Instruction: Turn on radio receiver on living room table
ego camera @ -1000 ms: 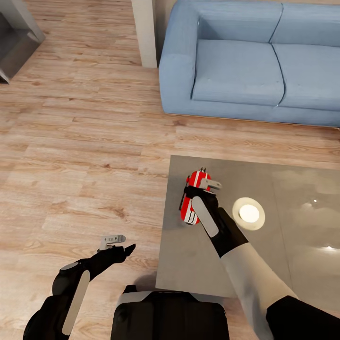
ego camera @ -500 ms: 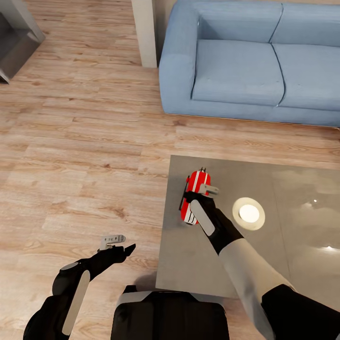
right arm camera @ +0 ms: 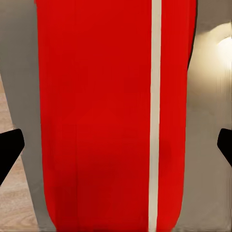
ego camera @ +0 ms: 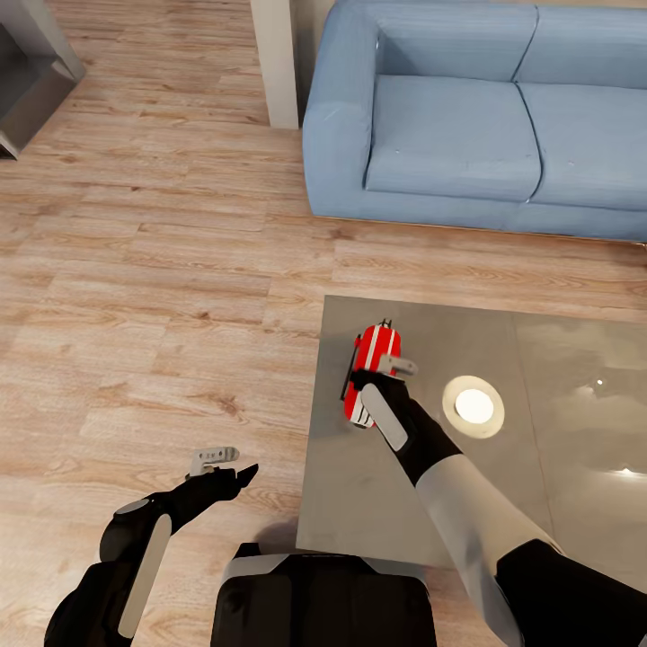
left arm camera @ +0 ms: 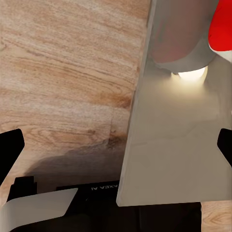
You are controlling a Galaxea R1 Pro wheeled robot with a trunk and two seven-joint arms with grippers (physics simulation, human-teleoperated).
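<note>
The small red radio receiver with white stripes lies near the left end of the low grey table. My right gripper hovers right over its near part, open. In the right wrist view the radio's red face with one white stripe sits very close between the two dark fingertips, which stand wide apart at either side; I cannot tell whether anything touches it. My left gripper hangs open over the wood floor, left of the table. The left wrist view shows the table's edge and a corner of the radio.
A round white glare shines on the tabletop right of the radio. A blue sofa stands beyond the table, a pale pillar beside it, and grey furniture at the far left. Wood floor spreads to the left.
My right gripper has slid slightly left and nearer along the radio. The left arm, the radio and the view have not moved.
</note>
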